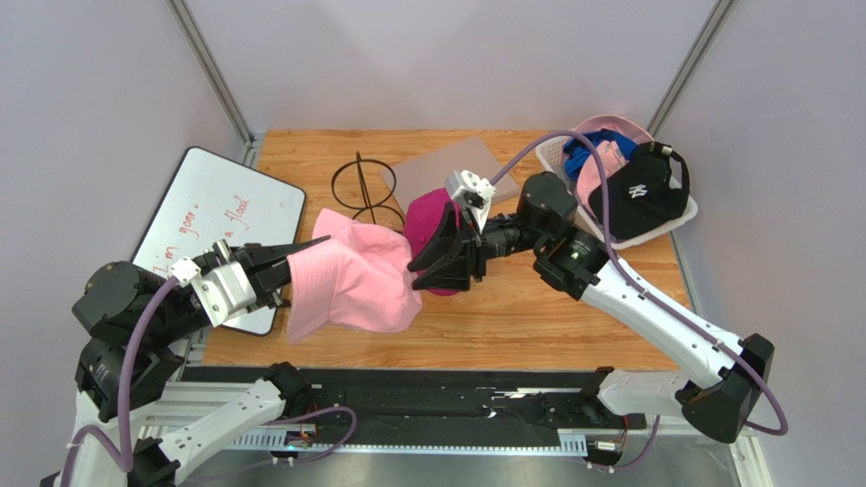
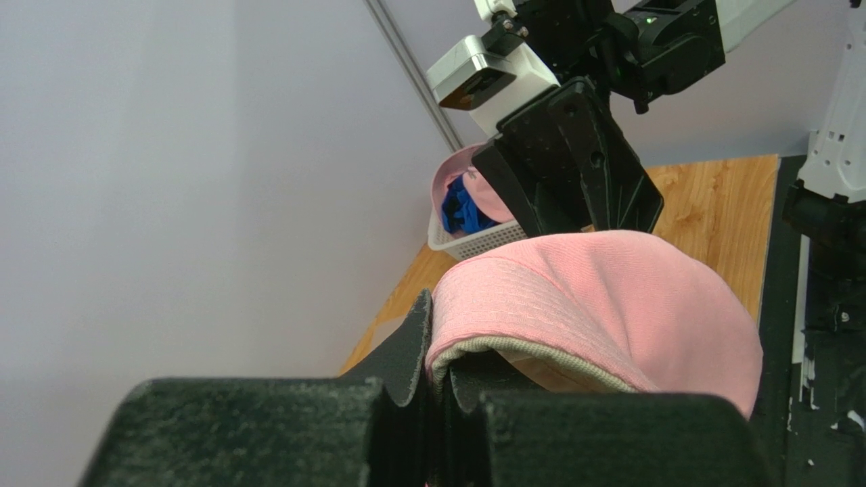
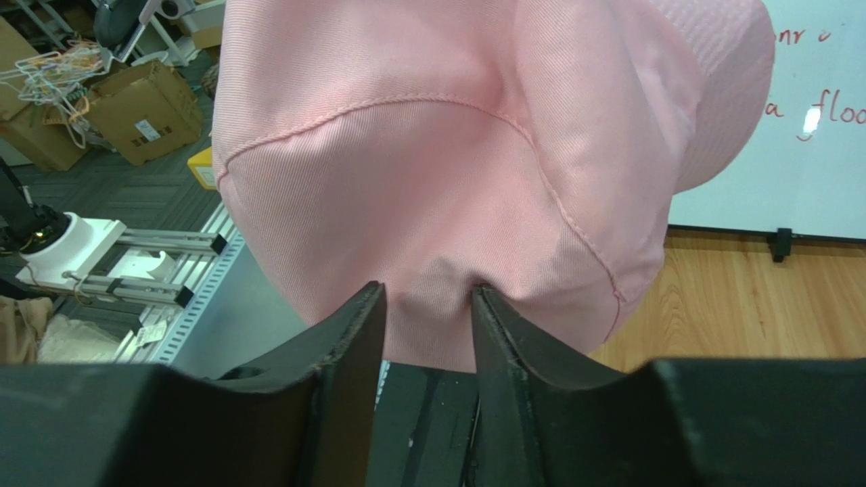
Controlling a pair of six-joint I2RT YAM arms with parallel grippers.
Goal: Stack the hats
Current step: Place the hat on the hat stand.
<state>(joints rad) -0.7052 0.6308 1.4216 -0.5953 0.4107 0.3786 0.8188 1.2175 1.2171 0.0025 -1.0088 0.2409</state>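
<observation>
A pink bucket hat [image 1: 351, 279] hangs above the wooden table between my two grippers. My left gripper [image 1: 305, 249] is shut on its brim, the folded edge pinched between the pads [image 2: 444, 350]. From the other side my right gripper [image 1: 417, 274] presses into the crown of the pink hat [image 3: 447, 132], a pucker of cloth between its closing fingertips [image 3: 427, 299]. A magenta cap [image 1: 427, 215] lies on the table, partly hidden behind the right gripper. A black cap [image 1: 640, 193], a blue hat [image 1: 581, 157] and another pink hat [image 1: 610, 157] rest in the white basket [image 1: 683, 215].
A black wire frame [image 1: 361, 188] stands at the back middle, beside a grey board [image 1: 447, 164]. A whiteboard [image 1: 219, 203] lies at the left edge. The basket [image 2: 473, 241] also shows in the left wrist view, behind the right arm.
</observation>
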